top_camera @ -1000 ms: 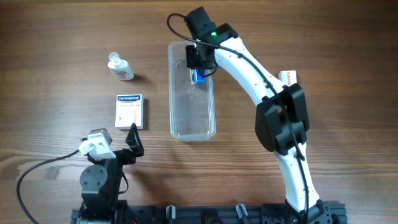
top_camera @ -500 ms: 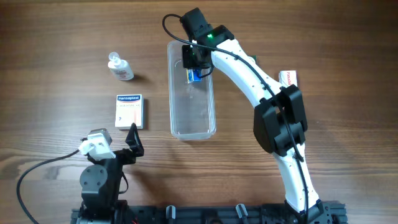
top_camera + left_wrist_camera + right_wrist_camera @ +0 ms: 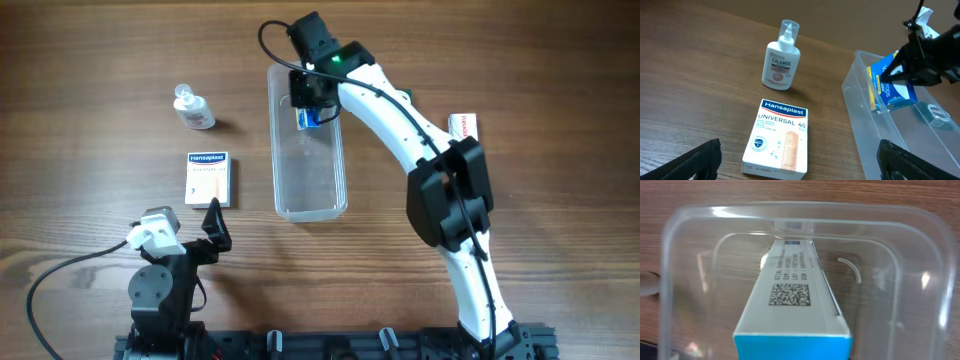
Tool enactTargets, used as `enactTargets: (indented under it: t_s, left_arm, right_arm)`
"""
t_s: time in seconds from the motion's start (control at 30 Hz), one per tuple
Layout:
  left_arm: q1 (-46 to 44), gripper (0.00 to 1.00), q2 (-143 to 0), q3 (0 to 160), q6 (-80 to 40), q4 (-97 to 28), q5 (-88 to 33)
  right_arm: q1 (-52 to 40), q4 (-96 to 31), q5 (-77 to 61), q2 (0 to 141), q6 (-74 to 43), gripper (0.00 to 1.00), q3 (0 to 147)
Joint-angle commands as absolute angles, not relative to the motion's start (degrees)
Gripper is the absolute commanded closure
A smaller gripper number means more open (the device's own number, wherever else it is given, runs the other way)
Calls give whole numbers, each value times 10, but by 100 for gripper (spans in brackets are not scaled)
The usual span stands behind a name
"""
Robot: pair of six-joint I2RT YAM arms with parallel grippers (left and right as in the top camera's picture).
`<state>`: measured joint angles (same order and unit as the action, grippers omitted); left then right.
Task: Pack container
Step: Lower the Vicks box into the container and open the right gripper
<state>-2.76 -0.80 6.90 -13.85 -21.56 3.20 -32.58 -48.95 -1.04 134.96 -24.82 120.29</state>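
The container [image 3: 310, 205] is a long clear tub in the middle of the table; it also shows in the left wrist view [image 3: 865, 125] and the right wrist view [image 3: 685, 270]. My right gripper [image 3: 312, 100] is shut on a blue and white box [image 3: 309, 119], holding it inside the tub's far end. The box fills the right wrist view [image 3: 792, 310] and shows in the left wrist view [image 3: 892, 85]. My left gripper [image 3: 195, 232] is open and empty near the front left, its fingers [image 3: 800, 157] flanking the near edge of a Hansaplast box [image 3: 208, 178] [image 3: 777, 137].
A small Calamol bottle [image 3: 193, 108] [image 3: 780, 62] stands behind the Hansaplast box. A small red and white box [image 3: 463, 126] lies at the right beside the right arm.
My right gripper has carried the blue box a little further toward the left wall of the tub. The left arm has not moved.
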Motion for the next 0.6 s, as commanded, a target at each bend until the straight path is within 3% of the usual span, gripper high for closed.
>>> enactTargets:
  t_s: [0.0, 0.57]
  left_arm:
    - [-31, 0, -4, 65, -139, -213, 40]
    - [-31, 0, -4, 65, -139, -213, 40]
  right_arm:
    - [-346, -475, -13, 1361, -251, 87, 1216]
    - [-362, -467, 2, 1382, -280, 87, 1215]
